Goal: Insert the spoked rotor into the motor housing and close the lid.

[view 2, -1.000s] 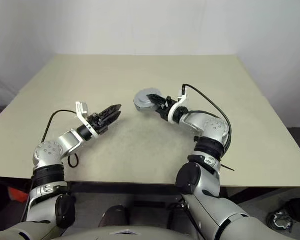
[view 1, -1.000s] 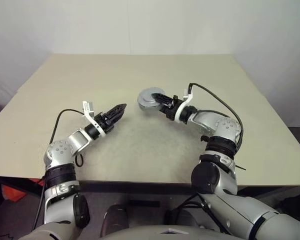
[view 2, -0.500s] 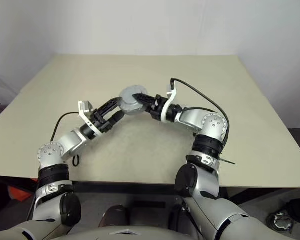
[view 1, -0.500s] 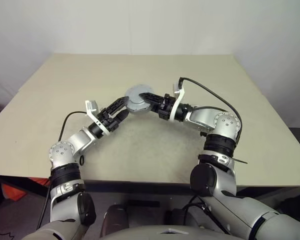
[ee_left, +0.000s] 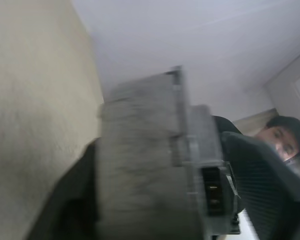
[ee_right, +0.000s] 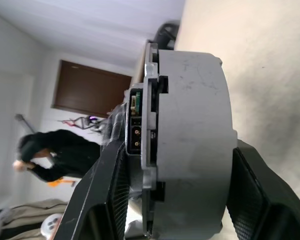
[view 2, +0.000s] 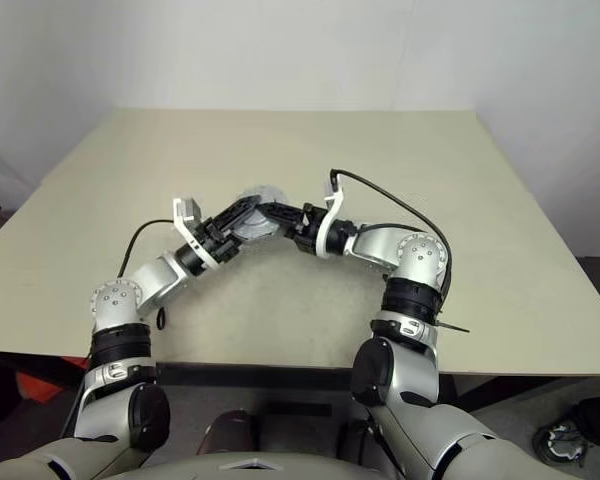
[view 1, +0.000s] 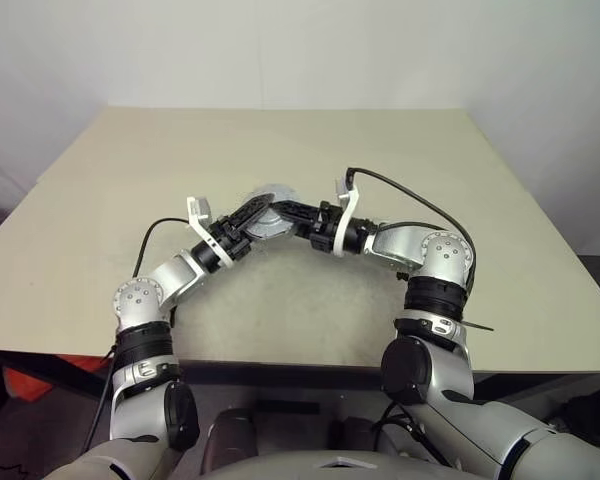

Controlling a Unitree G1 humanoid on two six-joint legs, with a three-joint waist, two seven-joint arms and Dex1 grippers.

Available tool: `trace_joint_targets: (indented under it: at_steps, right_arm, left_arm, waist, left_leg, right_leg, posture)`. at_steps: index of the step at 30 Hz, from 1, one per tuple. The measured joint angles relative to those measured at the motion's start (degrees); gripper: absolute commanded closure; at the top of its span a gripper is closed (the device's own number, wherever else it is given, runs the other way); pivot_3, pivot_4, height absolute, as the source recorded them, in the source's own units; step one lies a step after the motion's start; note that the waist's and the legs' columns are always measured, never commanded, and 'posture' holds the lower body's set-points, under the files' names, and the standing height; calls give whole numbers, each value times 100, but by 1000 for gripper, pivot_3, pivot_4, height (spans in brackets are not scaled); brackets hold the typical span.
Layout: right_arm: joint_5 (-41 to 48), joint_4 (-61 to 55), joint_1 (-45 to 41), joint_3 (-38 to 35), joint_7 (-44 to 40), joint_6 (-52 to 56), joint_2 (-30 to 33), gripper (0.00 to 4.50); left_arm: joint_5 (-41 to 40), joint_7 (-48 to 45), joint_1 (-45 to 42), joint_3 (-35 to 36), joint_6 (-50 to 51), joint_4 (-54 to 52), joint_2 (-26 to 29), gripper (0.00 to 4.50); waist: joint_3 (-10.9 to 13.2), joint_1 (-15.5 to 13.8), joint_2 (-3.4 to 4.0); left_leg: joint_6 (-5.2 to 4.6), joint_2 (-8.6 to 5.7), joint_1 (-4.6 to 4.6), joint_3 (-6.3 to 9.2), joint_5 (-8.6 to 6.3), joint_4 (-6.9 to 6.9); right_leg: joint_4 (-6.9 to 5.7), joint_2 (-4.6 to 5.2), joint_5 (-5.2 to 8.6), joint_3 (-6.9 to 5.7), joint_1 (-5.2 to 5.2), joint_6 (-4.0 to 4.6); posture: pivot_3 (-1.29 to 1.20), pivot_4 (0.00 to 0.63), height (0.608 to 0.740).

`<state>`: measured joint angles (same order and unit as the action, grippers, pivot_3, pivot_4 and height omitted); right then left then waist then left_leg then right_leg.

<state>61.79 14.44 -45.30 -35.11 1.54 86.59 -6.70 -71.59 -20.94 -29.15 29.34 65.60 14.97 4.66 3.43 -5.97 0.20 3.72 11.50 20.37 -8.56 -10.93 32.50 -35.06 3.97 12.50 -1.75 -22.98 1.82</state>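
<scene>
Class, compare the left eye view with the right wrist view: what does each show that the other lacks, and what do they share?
Left eye view adds: the table's full outline, and the left claw meeting the right claw. Right wrist view adds: a connector socket on the edge of the motor housing, a person in dark clothing, a brown door. Shared: the motor housing gripped in the right claw.

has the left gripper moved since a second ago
Yes. The left gripper has travelled rightward and toward the table's far edge, and now meets the motor housing held by the right gripper.
</scene>
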Motion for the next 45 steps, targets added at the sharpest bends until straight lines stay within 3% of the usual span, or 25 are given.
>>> trace_joint_targets:
  at_steps: [9, 16, 23, 28, 37, 45]
  right_arm:
    - [147, 1, 81, 220, 82, -270, 6, 2321]
    - [-225, -100, 240, 648, 43, -1097, 36, 41]
    - [-896, -224, 386, 1209, -162, -2111, 177, 41]
    - [-1259, -224, 451, 1414, -312, -2573, 365, 41]
    - [-1454, -214, 570, 1491, -461, -2748, 511, 41]
    - [-1509, -78, 565, 1538, -559, -2862, 513, 41]
  left_arm:
    - [-37, 34, 0, -12, -72, 50, 28, 2116]
    - [142, 288, 75, -140, -140, 13, 143, 2116]
    - [396, 368, 136, -277, -359, 14, 136, 2116]
    - [999, 436, 122, -229, -1258, 149, 214, 2116]
    - [2133, 1230, -455, 460, -3369, 1377, 793, 2116]
    - [2481, 1487, -676, 753, -3987, 2199, 1012, 2116]
  waist:
    - [0, 0, 0]
    - [-1, -1, -1]
    - [0, 2, -2]
    - [0, 22, -3]
    - [4, 20, -17]
    - [5, -6, -28]
  left_leg:
    - [0, 1, 7, 2, 0, 14]
    - [0, 2, 14, 3, 0, 24]
    - [0, 3, 19, 5, 0, 31]
    - [0, 5, 19, 6, 0, 34]
    - [-2, 5, 26, 12, -1, 43]
    - [-5, 8, 33, 14, -3, 55]
  right_leg:
    - [-2, 0, -5, 0, 0, -7]
    - [-7, 1, -6, -2, 0, -10]
    - [-8, 1, -8, -5, -1, -14]
    - [-12, 0, -10, -5, -1, -15]
    - [-13, 0, -10, -8, -2, -16]
    - [-19, 2, -10, -14, -2, -15]
  posture:
    - [0, 0, 740]
    - [0, 0, 740]
    - [0, 0, 740]
    - [0, 0, 740]
    - [0, 0, 740]
    - [0, 0, 740]
